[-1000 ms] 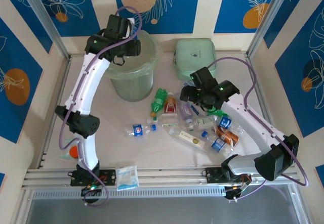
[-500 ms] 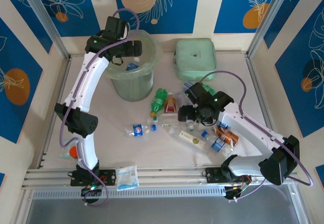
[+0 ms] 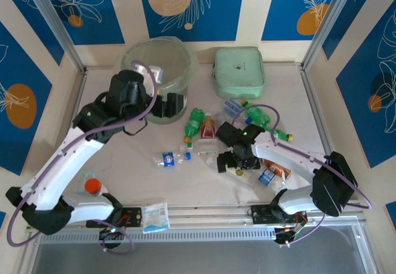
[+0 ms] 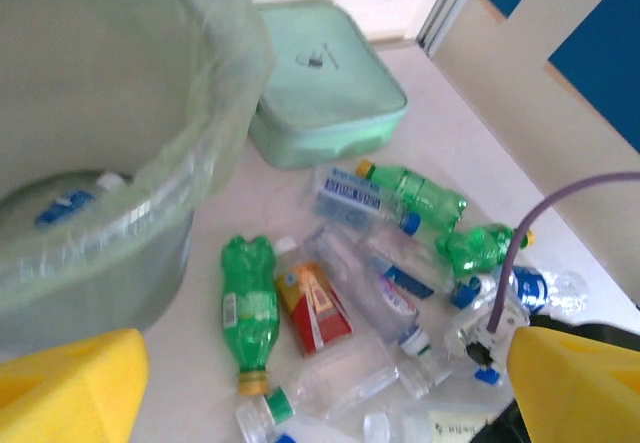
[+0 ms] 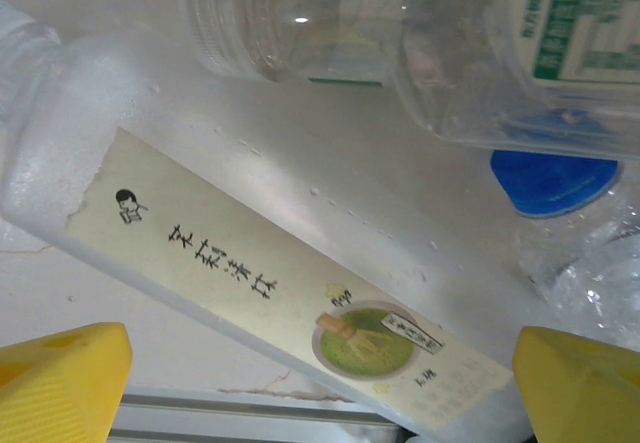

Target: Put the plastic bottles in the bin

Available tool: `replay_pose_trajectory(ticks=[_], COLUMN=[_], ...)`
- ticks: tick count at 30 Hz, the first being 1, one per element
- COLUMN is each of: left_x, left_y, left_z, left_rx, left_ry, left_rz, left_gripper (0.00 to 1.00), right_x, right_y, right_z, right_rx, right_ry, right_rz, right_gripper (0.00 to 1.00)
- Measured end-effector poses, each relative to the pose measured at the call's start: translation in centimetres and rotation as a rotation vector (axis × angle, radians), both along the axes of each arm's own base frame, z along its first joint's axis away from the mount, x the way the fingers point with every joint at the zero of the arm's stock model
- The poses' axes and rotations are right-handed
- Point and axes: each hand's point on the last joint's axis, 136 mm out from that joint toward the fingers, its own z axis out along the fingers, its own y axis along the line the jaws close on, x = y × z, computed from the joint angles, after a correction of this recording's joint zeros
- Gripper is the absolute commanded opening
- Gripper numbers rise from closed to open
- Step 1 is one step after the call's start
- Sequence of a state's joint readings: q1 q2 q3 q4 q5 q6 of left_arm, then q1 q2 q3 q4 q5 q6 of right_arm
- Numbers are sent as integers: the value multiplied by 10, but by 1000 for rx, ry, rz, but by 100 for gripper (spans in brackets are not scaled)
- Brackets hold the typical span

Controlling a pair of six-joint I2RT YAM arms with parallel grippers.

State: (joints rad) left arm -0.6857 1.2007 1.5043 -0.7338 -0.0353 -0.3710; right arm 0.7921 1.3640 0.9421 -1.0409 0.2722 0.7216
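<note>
Plastic bottles (image 3: 195, 120) mostly lie loose on the table (image 3: 136, 162), clustered in the middle of the overhead view, to the right of the bin (image 3: 185, 64) at the upper left. In the left wrist view one blue-labelled bottle (image 4: 63, 209) seems to rest inside the bin, so nearly the whole job looks left to do. The left gripper (image 4: 320, 403) hangs beside the bin, fingers wide apart and empty. The right gripper (image 5: 320, 393), also spread wide, straddles a clear tea-labelled bottle (image 5: 270, 283) low in the pile, not yet clamped.
</note>
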Motion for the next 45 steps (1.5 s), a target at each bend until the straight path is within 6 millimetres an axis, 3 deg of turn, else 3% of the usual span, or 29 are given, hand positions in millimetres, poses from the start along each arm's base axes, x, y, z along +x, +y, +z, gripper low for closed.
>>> replay_pose_trajectory(ticks=[6, 12, 17, 25, 32, 37, 45], left_x=[-17, -25, -25, -24, -24, -23, -19], left_y=[1, -5, -8, -11, -6, -1, 6], left_z=[-46, -61, -61, -59, -57, -57, -53], left_rx=[-12, -41, -58, -69, -66, -50, -32], left_ry=[105, 146, 144, 135, 123, 114, 88], left_rz=[-15, -36, -43, -47, -29, -10, 24], left_gripper=[91, 90, 89, 88, 89, 90, 92], right_x=[-4, -10, -15, -9, -10, -7, 41], right_y=[5, 16, 18, 13, 21, 40, 77], right_z=[-15, -29, -40, -52, -46, -9, 128], right_rx=[-47, -92, -131, -180, -170, -70, 242], right_ry=[44, 78, 101, 108, 65, -36, -352], right_rz=[32, 79, 95, 68, 103, 139, 115], right_gripper=[99, 92, 91, 67, 59, 57, 54])
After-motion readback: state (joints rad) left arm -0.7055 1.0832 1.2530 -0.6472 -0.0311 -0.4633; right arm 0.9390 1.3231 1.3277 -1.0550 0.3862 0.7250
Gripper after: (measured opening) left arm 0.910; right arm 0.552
